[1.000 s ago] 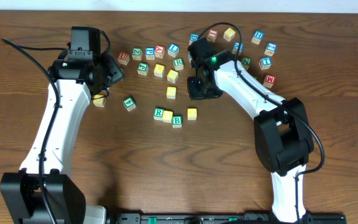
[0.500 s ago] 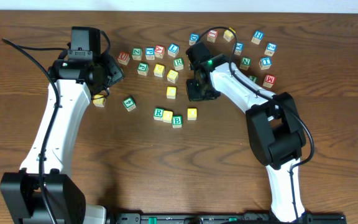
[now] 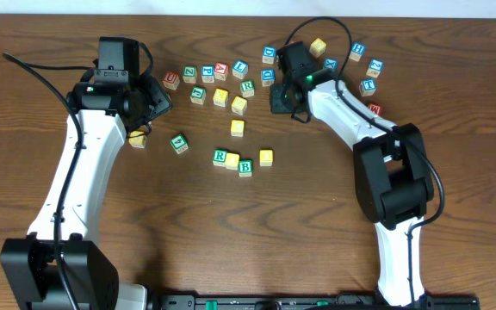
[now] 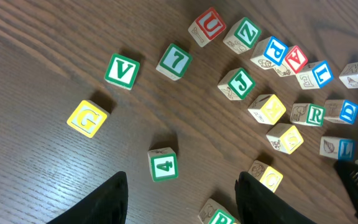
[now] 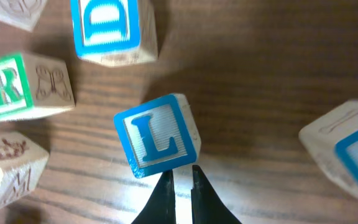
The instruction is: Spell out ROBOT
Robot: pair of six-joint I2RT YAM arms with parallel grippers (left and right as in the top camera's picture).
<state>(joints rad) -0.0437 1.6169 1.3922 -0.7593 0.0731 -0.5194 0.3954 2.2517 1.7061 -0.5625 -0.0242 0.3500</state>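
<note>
Right arm (image 3: pixel 343 120) shifted toward far side of bench (image 3: pixel 317 224) since a second ago. Left jaws part-open, empty, green 4 cube (image 4: pixel 163 165) just ahead of tips. Mid-bench: green R cube (image 3: pixel 220 156), yellow cube (image 3: pixel 232 160), green B cube (image 3: pixel 245 167) touching in line; second yellow cube (image 3: pixel 266 157) just right, apart. Right jaws closed to sliver, gripping nothing, tips against blue L cube (image 5: pixel 157 137).

Both arms are smooth white shells jointed in black. The left arm (image 3: pixel 77 168) has a boxy black base (image 3: pixel 54 274) and a thin black cable (image 3: pixel 34 76) trailing off it. The right arm (image 3: pixel 344 122) carries a bulky black elbow housing (image 3: pixel 392 182) and a small green light (image 3: pixel 307 77). The left gripper (image 4: pixel 182 180) has broad black fingers (image 4: pixel 104 202); the right gripper (image 5: pixel 182 174), slim tapered black ones.
</note>
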